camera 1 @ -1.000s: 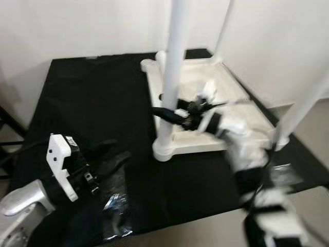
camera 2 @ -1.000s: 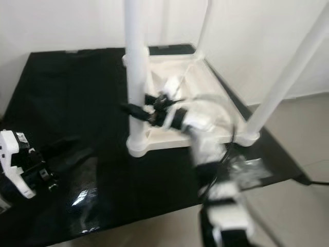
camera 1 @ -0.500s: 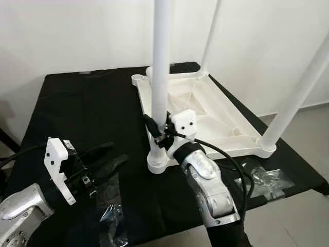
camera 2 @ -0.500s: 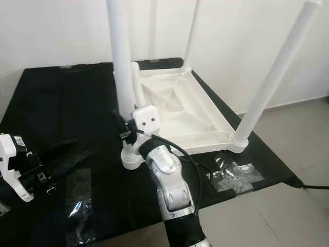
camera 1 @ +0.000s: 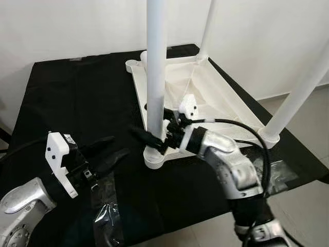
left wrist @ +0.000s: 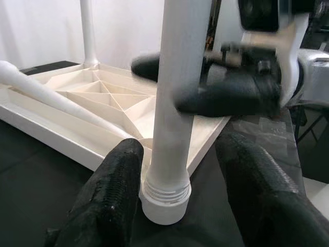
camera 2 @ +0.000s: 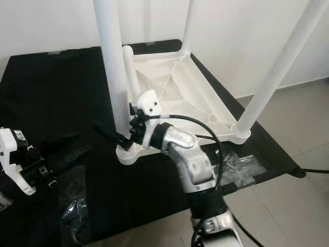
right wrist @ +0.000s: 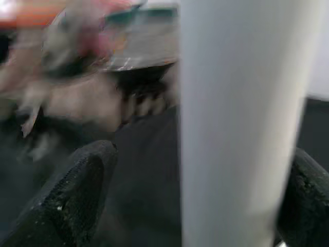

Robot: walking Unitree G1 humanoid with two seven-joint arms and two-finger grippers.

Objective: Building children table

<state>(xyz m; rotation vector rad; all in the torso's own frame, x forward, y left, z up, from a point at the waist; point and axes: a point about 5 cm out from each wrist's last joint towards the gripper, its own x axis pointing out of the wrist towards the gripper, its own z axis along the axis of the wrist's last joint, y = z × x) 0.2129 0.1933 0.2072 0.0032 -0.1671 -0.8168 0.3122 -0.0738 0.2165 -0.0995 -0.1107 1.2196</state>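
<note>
Right gripper [camera 1: 154, 135] jaws around upright table leg [camera 1: 156, 67]

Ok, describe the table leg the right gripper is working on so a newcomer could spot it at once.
On the black cloth lies an upside-down white table top with legs standing up from its corners. The wanted leg rises from the corner nearest the robot on its left. It alone has the right gripper around it, fingers either side just above its socket.

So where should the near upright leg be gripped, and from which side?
Low on the shaft of the leg, above its collar, coming in level from the side as the right gripper does. It's a round, upright post, so fingers straddle it squarely. The left gripper waits open alongside.
</note>
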